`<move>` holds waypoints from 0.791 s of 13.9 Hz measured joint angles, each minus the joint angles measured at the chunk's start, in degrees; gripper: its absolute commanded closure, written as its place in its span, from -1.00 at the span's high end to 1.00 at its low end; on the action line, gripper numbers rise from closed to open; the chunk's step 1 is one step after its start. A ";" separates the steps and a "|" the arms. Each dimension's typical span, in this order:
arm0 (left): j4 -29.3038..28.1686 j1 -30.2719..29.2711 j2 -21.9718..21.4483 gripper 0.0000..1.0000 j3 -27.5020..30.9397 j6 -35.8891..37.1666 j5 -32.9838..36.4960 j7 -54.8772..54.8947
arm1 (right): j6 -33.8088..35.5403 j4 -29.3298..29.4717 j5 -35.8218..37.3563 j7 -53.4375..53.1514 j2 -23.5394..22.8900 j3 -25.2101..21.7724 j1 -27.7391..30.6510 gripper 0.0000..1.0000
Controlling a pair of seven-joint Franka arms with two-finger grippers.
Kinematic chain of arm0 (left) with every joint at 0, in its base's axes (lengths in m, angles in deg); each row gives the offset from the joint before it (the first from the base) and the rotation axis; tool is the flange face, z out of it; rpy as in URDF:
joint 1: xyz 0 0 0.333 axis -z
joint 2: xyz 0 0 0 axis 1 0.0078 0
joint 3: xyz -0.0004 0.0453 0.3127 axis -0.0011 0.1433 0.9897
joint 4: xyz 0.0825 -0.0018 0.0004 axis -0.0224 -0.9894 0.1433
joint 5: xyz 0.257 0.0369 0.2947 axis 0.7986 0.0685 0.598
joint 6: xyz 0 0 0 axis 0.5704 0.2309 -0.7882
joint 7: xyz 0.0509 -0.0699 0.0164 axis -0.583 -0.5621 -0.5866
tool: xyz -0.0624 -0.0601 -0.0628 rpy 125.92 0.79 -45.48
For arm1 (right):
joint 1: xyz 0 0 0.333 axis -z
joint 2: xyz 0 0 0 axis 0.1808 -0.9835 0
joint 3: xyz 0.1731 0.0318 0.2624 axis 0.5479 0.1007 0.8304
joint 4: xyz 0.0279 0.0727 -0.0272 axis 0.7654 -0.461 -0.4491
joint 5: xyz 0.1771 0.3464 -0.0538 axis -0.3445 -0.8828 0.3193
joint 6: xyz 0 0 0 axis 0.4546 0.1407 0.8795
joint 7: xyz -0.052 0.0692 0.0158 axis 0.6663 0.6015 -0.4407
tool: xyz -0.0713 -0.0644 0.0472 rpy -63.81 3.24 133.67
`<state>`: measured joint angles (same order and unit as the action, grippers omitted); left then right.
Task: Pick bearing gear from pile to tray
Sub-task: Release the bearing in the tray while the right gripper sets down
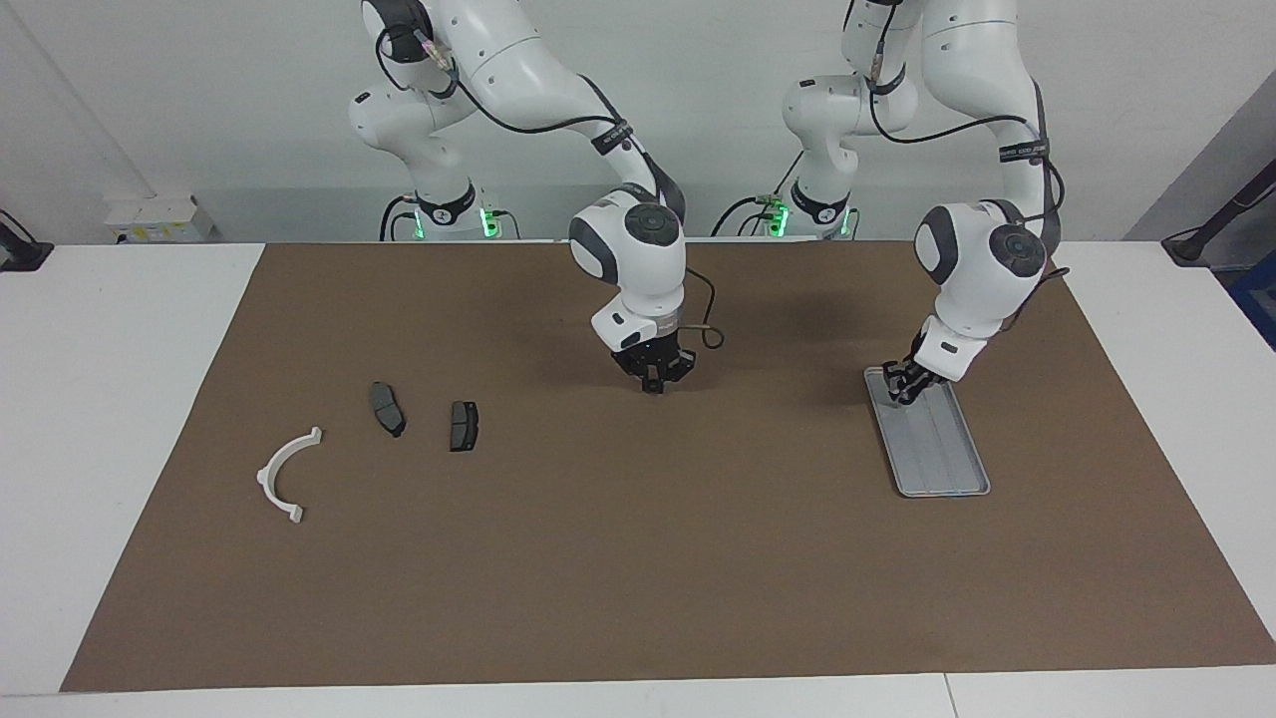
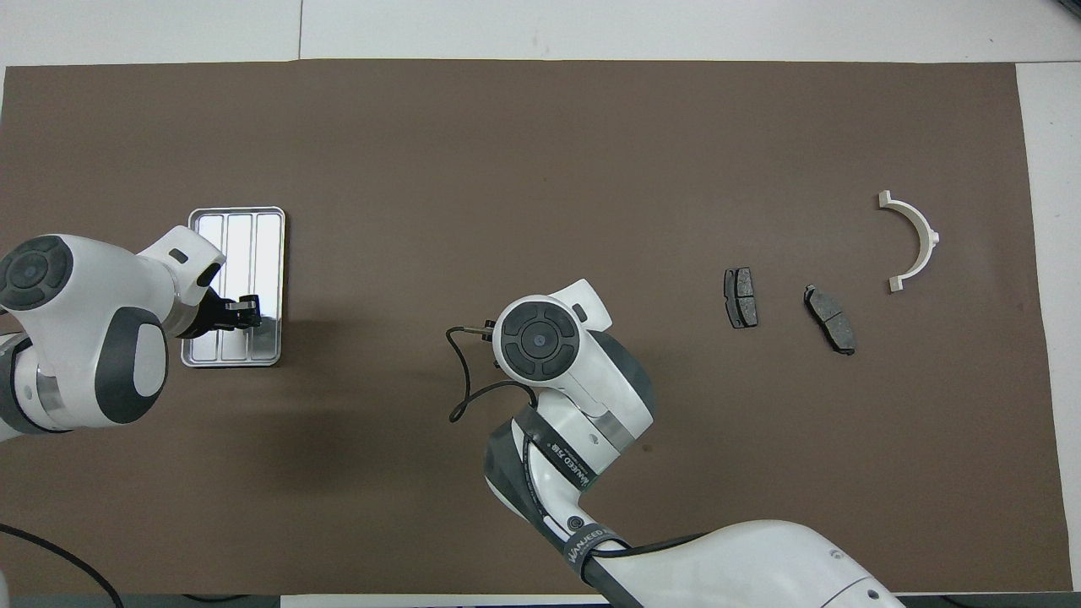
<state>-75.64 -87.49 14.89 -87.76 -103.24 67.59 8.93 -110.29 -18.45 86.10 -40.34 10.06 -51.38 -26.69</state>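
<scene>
The pile lies toward the right arm's end of the table: a white arc piece (image 1: 287, 474) (image 2: 912, 241) and two dark brake pads (image 1: 387, 408) (image 1: 463, 426) (image 2: 741, 297) (image 2: 830, 318). No bearing gear shows in either view. The silver tray (image 1: 942, 454) (image 2: 241, 236) lies toward the left arm's end. My left gripper (image 1: 902, 391) (image 2: 249, 312) hangs low over the tray's end nearer the robots; whether it holds anything is not visible. My right gripper (image 1: 653, 385) is shut and low over the middle of the mat, hidden under its own wrist in the overhead view.
A brown mat (image 1: 638, 558) covers most of the white table (image 1: 120, 399). A black cable (image 2: 460, 384) loops from the right wrist. The robot bases stand at the table's edge.
</scene>
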 measured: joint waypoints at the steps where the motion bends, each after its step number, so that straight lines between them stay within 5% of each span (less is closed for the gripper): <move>1: -0.21 0.00 0.00 -1.00 -0.02 -0.21 0.00 0.00 | -0.48 -0.31 0.00 0.00 -0.04 0.00 0.00 -0.80; 3: -0.46 0.00 0.00 -1.00 -0.04 -0.60 0.00 0.00 | -0.59 -0.54 0.00 0.00 -0.15 -0.01 0.00 0.59; 4: -0.55 0.00 0.00 -1.00 -0.05 -0.67 0.00 0.00 | -0.59 -0.54 0.00 0.00 -0.15 -0.01 0.00 0.87; 9: -1.88 0.01 0.02 -0.95 -0.12 -1.92 0.00 0.00 | 2.63 1.65 0.03 0.00 0.73 -0.74 0.84 0.97; 11: -2.26 0.01 0.03 -0.53 -0.13 -2.04 0.00 0.00 | 5.99 4.47 0.09 2.29 2.79 -0.97 3.52 0.97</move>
<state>-77.91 -87.48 14.91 -87.89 -105.28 67.59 8.93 -104.31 -13.99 86.19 -38.06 12.85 -52.35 -23.18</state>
